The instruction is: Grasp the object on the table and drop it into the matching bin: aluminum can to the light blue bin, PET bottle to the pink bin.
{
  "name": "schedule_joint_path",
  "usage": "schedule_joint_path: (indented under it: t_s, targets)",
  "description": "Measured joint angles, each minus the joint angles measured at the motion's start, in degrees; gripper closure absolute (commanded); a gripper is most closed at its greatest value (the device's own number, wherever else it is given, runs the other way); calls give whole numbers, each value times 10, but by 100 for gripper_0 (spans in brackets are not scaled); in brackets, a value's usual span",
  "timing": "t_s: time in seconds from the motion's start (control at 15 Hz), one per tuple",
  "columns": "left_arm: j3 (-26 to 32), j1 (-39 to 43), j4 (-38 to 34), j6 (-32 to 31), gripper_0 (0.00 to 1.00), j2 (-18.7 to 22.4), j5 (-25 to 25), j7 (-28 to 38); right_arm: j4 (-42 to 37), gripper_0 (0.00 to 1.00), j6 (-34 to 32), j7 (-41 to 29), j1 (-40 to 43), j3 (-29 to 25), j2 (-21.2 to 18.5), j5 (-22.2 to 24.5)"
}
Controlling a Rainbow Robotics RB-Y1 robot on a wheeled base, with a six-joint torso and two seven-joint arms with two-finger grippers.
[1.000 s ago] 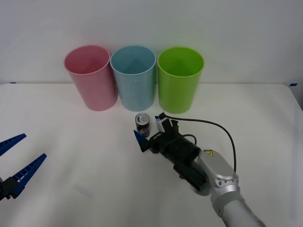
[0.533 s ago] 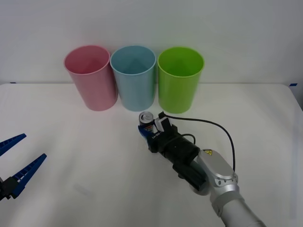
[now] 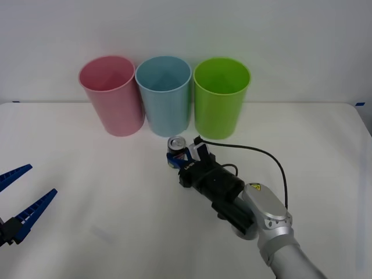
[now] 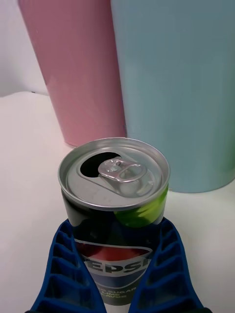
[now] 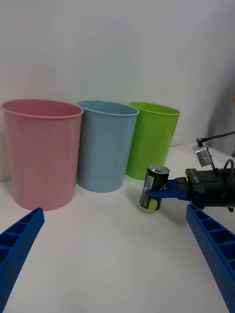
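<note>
Right pincer point(image 3: 175, 161), ribbed, clasping cylindrical aluminum can point(image 3: 176, 150)

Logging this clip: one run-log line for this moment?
right gripper: shut on aluminum can | near light blue bin | left gripper: open, idle

Three tall round plastic bins, pink point(image 3: 111, 96), light blue point(image 3: 164, 95) and lime green point(image 3: 221, 96), stand touching in a row along the far side of the broad white worktop point(image 3: 87, 192), walling it; bare surface lies open near and left.
</note>
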Motion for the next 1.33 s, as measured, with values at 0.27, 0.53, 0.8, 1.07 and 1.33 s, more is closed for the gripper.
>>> schedule_joint_path:
  t_s: [0.27, 0.53, 0.8, 1.07, 1.33]
  targets:
    - [0, 0, 0, 0, 0, 0, 0, 0, -57, 100, -10, -4, 34, 10, -8, -19]
    - [0, 0, 0, 0, 0, 0, 0, 0, -175, 100, 16, -17, 96, 54, -68, -66]
    - [0, 0, 0, 0, 0, 0, 0, 0, -290, 100, 40, -35, 152, 71, -120, -99]
    - [0, 0, 0, 0, 0, 0, 0, 0, -369, 100, 50, -83, 179, 71, -151, -107]
    - [0, 0, 0, 0, 0, 0, 0, 0, -417, 100, 57, -155, 175, 70, -161, -74]
